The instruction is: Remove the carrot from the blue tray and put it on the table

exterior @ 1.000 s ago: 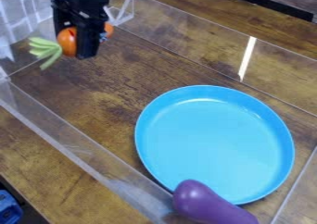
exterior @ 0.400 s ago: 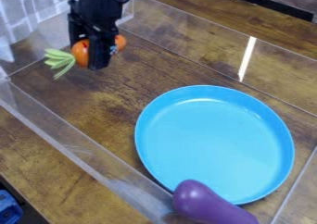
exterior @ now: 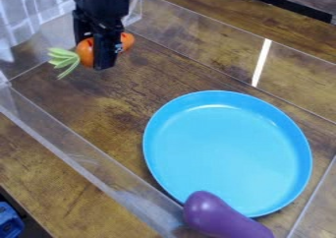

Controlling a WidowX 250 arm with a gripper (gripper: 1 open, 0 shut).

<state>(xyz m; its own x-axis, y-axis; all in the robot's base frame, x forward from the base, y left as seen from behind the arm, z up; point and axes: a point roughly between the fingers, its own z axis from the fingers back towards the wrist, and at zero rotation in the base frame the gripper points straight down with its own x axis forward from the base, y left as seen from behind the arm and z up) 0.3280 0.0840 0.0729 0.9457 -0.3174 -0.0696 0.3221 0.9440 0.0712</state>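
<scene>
At upper left, the gripper [exterior: 102, 47], jaws partly closed around the carrot [exterior: 86, 52], has shifted slightly right since earlier; the blue tray [exterior: 227, 150] is unchanged.

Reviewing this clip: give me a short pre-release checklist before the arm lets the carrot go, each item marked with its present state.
1. Carrot out of the blue tray: ok.
2. Gripper closed on the carrot: ok.
3. Carrot over bare table, clear of the tray: ok.
4. Carrot resting on the table surface: cannot tell.
5. Purple eggplant away from the drop spot: ok.
6. Clear wall not touching the leafy top: cannot tell.
</scene>
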